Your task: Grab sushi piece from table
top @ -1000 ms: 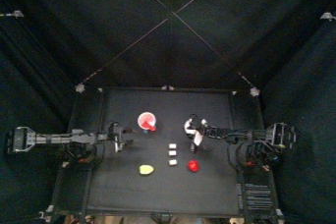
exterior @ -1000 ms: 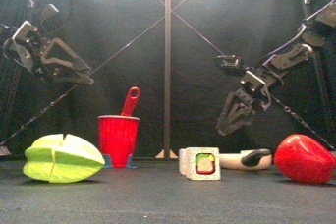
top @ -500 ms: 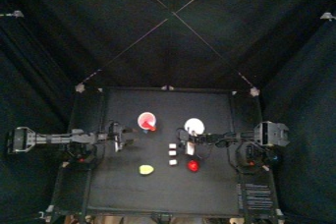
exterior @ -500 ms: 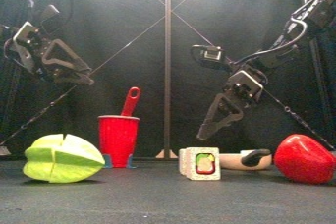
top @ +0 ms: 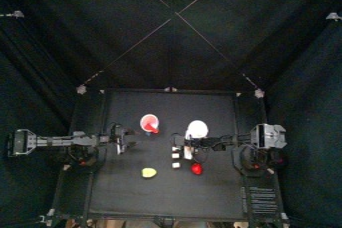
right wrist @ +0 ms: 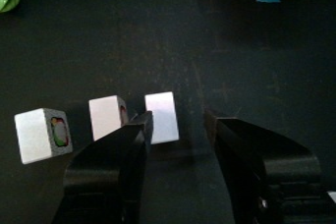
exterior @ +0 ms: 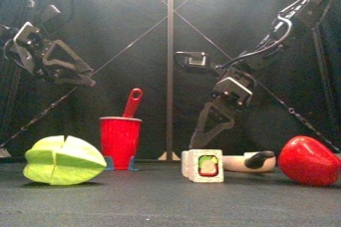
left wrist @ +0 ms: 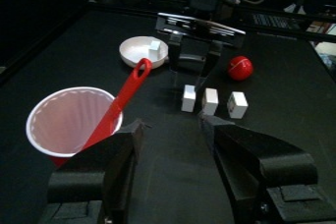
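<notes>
Three small white sushi pieces lie in a row on the black table (top: 118, 187); the right wrist view shows them (right wrist: 108, 117) just ahead of my jaws. They also show in the left wrist view (left wrist: 211, 100), in the top view (top: 175, 154), and one in the front view (exterior: 202, 165). My right gripper (right wrist: 191, 140) is open and empty. It hangs over the table's middle, just above and beside the pieces (exterior: 206, 131) (top: 187, 147). My left gripper (left wrist: 184, 164) is open and empty, resting at the table's left (top: 123, 144).
A red cup (exterior: 120, 141) with a red spoon (left wrist: 125, 85) stands left of the pieces. A white bowl (left wrist: 140, 49) lies behind them. A green fruit (exterior: 64, 159) and a red fruit (exterior: 309, 160) lie near the front edge.
My right gripper has swung from the right toward the table's middle and come down over the sushi pieces. The left arm has not moved.
</notes>
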You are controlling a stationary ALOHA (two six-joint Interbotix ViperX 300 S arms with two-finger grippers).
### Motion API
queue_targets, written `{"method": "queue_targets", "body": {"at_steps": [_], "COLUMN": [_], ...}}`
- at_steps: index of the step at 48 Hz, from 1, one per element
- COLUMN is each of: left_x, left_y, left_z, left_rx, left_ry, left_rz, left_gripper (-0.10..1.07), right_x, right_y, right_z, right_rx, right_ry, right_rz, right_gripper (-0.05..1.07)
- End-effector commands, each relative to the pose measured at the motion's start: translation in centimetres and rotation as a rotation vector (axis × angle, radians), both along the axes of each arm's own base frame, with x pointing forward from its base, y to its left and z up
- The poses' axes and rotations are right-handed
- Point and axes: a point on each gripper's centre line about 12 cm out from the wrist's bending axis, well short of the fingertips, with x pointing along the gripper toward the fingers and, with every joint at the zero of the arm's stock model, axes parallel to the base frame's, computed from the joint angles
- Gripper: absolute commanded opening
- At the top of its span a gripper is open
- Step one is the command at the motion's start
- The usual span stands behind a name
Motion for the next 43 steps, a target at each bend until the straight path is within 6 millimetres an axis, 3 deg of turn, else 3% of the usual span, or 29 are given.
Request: {"method": "queue_targets", "body": {"at_steps": [1, 26, 43], "left_x": [0.3, 0.3, 0.3], "left_y": [0.1, 0.1, 0.1], "left_z": [0.6, 0.6, 0.6], "left_rx": [0.004, 0.004, 0.004], "left_ry": [-0.018, -0.018, -0.018], "left_rz": [0.002, 0.002, 0.002], "left_gripper": [0.86, 0.86, 0.86], "right_x": [0.5, 1.0, 1.0], "right_y": [0.0, 1.1, 0.7], "right_z": [1.2, 1.8, 0.9], "right_rx": [-0.004, -0.011, -0.005], "right_ry": [-0.036, -0.051, -0.026], "right_rz": [0.002, 0.036, 0.022], "right_gripper": [0.82, 0.81, 0.81]}}
